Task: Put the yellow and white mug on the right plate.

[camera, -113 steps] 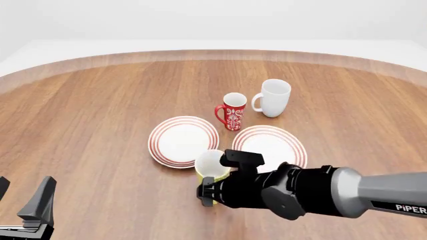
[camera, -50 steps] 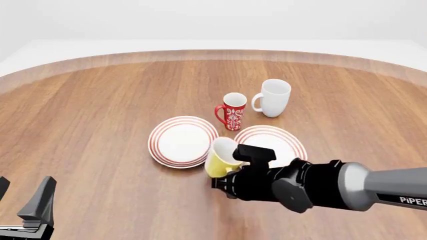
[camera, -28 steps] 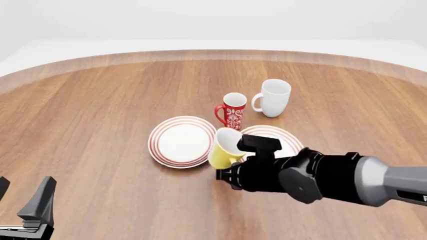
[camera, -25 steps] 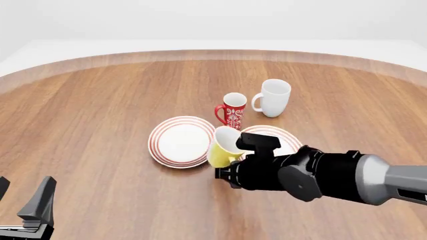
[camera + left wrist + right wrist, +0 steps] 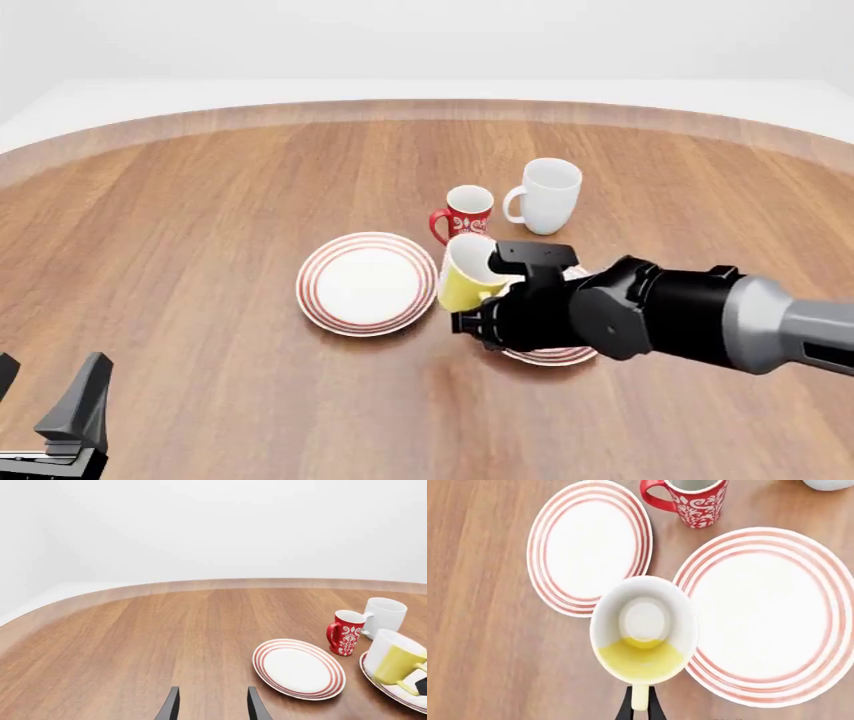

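The yellow and white mug [image 5: 466, 276] hangs tilted above the table, over the gap between the two plates and the near-left rim of the right plate [image 5: 553, 355]. My right gripper [image 5: 483, 302] is shut on its yellow handle. In the right wrist view the fingers [image 5: 627, 709] pinch the handle, the mug [image 5: 644, 630] shows its white inside, and the right plate [image 5: 767, 615] lies beside it. My arm hides most of that plate in the front view. My left gripper [image 5: 74, 420] rests open at the near left, its fingers [image 5: 170, 707] apart with nothing between them.
The left plate [image 5: 367, 283] lies just left of the mug. A red-and-white patterned mug [image 5: 467, 212] and an all-white mug [image 5: 547, 195] stand just beyond the plates. The table's curved far edge [image 5: 427, 105] runs across the back.
My right gripper has lifted the yellow mug off the table and carried it away from me and to the right, toward the right plate. The left arm has stayed still.
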Tool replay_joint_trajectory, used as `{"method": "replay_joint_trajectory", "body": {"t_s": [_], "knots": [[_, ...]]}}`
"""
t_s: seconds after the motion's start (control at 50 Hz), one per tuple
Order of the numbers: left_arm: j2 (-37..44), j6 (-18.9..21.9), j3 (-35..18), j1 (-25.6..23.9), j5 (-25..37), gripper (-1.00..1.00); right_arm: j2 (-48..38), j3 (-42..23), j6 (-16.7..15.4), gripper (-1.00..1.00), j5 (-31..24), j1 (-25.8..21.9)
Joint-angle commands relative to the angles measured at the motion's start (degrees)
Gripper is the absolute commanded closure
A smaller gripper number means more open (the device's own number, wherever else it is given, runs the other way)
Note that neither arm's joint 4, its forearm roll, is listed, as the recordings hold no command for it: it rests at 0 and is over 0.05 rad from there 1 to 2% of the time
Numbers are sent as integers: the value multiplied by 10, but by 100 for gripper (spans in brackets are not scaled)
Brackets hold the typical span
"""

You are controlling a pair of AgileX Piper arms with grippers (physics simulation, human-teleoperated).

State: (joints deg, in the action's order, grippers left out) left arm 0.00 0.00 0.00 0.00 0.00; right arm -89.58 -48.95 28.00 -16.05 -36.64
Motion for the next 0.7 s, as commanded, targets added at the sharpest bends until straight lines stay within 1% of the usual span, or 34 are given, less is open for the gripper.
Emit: {"method": "replay_joint_trajectory", "body": {"t_s": [0.02,0.28,0.48,0.56,0.66,0.7], "knots": [[0,0,0,0,0,-100,-1,2,-35,100,-16,48],[0,0,0,0,0,-100,24,15,-74,100,-32,105],[0,0,0,0,0,-100,-3,18,-90,100,-15,118],[0,0,0,0,0,-100,-7,15,-123,100,-10,138],[0,0,0,0,0,-100,-13,19,-124,100,1,142],[0,0,0,0,0,-100,-12,19,-133,100,3,147]]}}
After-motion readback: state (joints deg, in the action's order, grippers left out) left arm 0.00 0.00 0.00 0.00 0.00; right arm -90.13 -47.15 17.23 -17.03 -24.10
